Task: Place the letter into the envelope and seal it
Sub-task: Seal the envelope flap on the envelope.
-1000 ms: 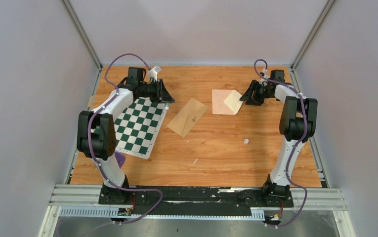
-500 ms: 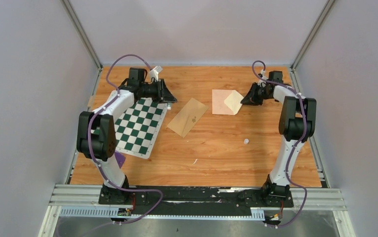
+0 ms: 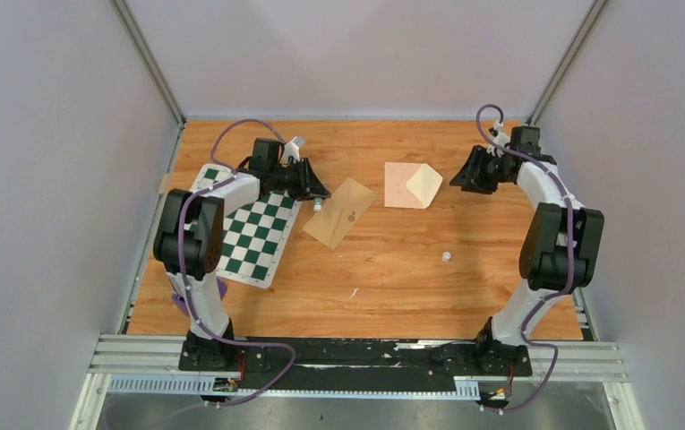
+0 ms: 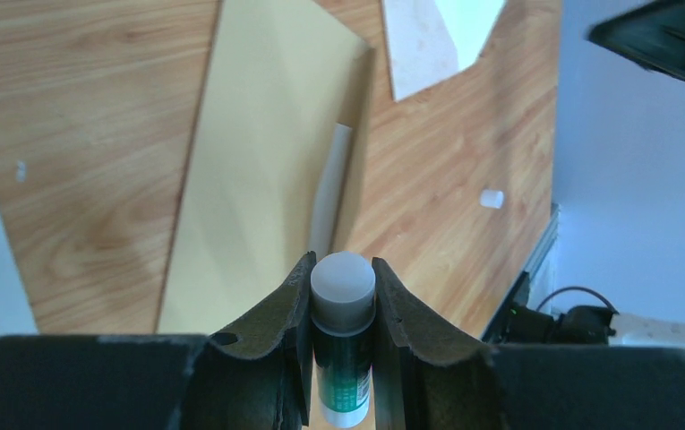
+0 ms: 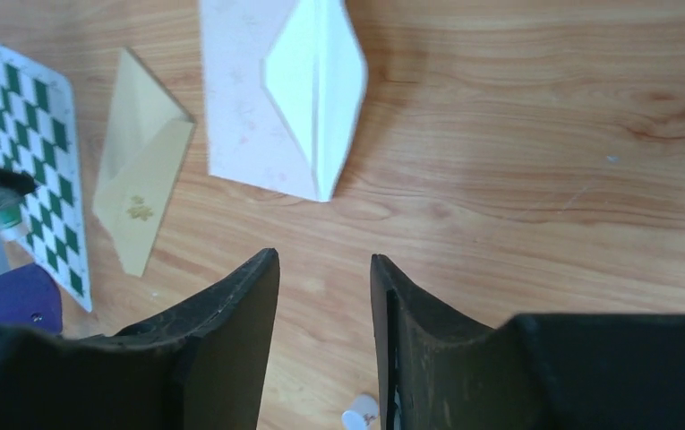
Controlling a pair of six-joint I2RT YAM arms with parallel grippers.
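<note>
Heads up: in the left wrist view you only get the top of the glue stick (image 4: 343, 300). Its label is blurry and the bottom edge cuts it off. The near end of the tan paper (image 4: 258, 161) is hidden behind the left gripper (image 4: 342, 273). From above, the white speck (image 3: 446, 256) is too small to name, maybe a cap. The purple thing (image 3: 220, 288) is mostly hidden by the left arm (image 3: 197, 269).

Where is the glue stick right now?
The glue stick is held in the left gripper, left of centre in the top view, between the checkered mat and the tan paper.
</note>
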